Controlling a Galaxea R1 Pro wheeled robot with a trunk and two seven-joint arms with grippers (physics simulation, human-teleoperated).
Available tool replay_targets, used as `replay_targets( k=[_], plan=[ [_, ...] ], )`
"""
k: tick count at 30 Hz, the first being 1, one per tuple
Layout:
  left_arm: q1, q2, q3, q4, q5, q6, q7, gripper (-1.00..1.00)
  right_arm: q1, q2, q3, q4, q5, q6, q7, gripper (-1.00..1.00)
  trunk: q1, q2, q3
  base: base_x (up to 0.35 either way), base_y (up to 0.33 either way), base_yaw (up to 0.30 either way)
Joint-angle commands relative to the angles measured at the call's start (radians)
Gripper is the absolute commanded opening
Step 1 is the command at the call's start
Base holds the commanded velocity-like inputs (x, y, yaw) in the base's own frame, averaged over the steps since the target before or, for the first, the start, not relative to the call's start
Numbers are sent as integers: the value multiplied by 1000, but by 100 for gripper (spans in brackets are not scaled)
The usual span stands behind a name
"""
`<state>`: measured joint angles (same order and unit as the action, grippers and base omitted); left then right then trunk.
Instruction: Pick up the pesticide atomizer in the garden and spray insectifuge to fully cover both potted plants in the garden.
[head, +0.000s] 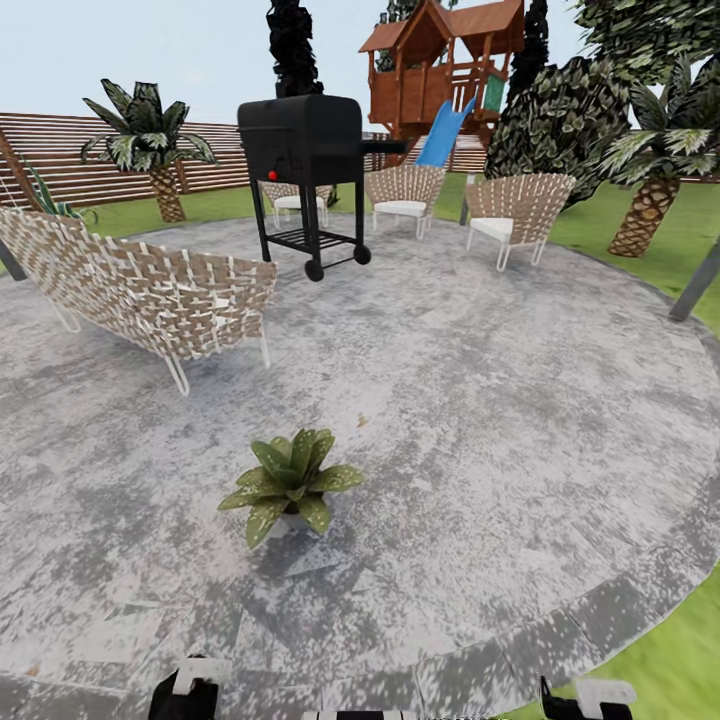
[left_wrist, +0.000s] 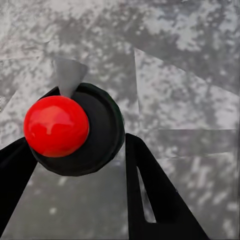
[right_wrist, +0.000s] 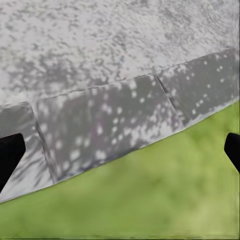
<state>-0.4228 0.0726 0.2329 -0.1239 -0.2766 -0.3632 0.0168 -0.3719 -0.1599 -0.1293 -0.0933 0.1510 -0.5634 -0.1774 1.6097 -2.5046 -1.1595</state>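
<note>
Clamped between the left gripper's (left_wrist: 75, 165) black fingers, the dark red-topped pesticide atomizer (left_wrist: 75, 127) seems fetched, the right gripper (right_wrist: 120, 150) gapes empty, and spraying the leafy green potted plant (head: 290, 485) on the grey patio (head: 480, 400) remains.

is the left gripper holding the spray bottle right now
Yes, in the left wrist view the pesticide atomizer, seen from above with its red nozzle top, sits between the left gripper's black fingers.

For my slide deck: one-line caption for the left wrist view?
Left end effector shut on the pesticide atomizer, red nozzle toward the camera, above the grey patio.
</note>
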Motion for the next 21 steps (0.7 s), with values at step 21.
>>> replay_targets(
  k=[21],
  plan=[
    [45, 10, 6, -11, 65, -22, -2, -100, -1, 0, -4, 4, -139, -1, 4, 100, 0, 0, 2, -81, -14, -291]
  ],
)
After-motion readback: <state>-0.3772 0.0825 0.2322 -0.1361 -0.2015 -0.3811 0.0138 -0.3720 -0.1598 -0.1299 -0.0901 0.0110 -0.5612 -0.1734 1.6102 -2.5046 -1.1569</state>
